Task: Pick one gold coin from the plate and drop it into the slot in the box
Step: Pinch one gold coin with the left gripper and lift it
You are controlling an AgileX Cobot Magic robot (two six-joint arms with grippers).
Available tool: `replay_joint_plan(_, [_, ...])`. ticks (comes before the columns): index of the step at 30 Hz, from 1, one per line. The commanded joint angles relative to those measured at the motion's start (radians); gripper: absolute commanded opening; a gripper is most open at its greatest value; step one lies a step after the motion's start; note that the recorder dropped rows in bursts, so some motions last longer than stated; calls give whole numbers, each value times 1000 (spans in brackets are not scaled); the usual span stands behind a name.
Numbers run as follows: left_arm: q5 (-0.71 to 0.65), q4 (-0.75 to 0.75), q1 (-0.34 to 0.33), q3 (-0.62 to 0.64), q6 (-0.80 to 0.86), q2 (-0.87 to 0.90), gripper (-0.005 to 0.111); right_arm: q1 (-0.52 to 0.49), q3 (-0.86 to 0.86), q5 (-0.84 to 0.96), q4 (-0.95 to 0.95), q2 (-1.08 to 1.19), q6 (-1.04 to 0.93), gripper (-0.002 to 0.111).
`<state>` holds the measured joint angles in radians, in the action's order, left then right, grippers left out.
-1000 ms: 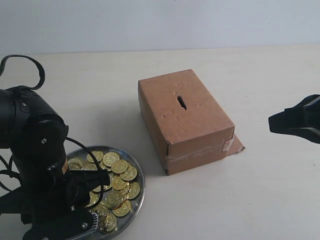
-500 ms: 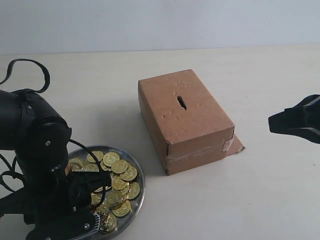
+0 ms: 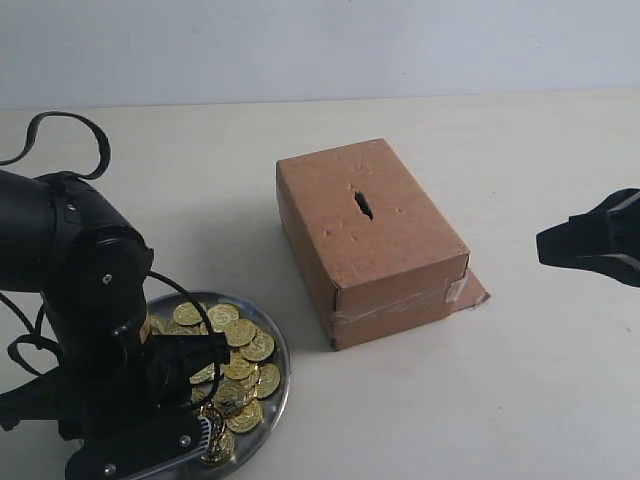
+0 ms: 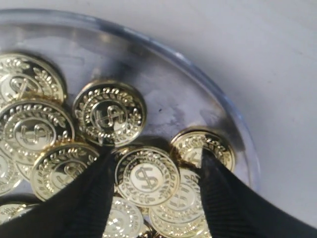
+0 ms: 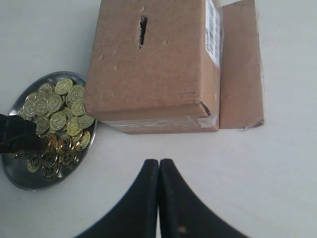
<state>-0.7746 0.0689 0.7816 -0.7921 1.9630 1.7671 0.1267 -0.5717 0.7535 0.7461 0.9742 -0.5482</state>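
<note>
The round silver plate lies at the front left, heaped with gold coins. My left arm bends down over it. In the left wrist view my left gripper is open, low over the plate. Its two fingers stand either side of one dollar-marked gold coin that lies on top of others. The brown box stands in the middle with its dark slot on top. My right gripper is shut and empty, hanging apart from the box and slot.
The box's flap sticks out at its taped end, toward my right gripper. The pale table spreads around the box. From the right wrist view the plate lies beside the box's near left corner.
My left arm has shifted a little to the right and further over the plate, covering more of the coins. The right gripper and the box have not moved.
</note>
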Motion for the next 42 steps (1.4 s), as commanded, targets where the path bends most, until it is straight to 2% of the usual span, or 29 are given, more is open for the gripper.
replay_joint_plan(1, [10, 11, 5, -1, -8, 16, 52, 2, -7, -4, 7, -9, -7, 0])
replay_joint_plan(27, [21, 30, 5, -1, -10, 24, 52, 2, -7, -3, 11, -9, -7, 0])
replay_joint_plan(42, [64, -10, 7, -1, -12, 24, 52, 2, -7, -3, 11, -9, -7, 0])
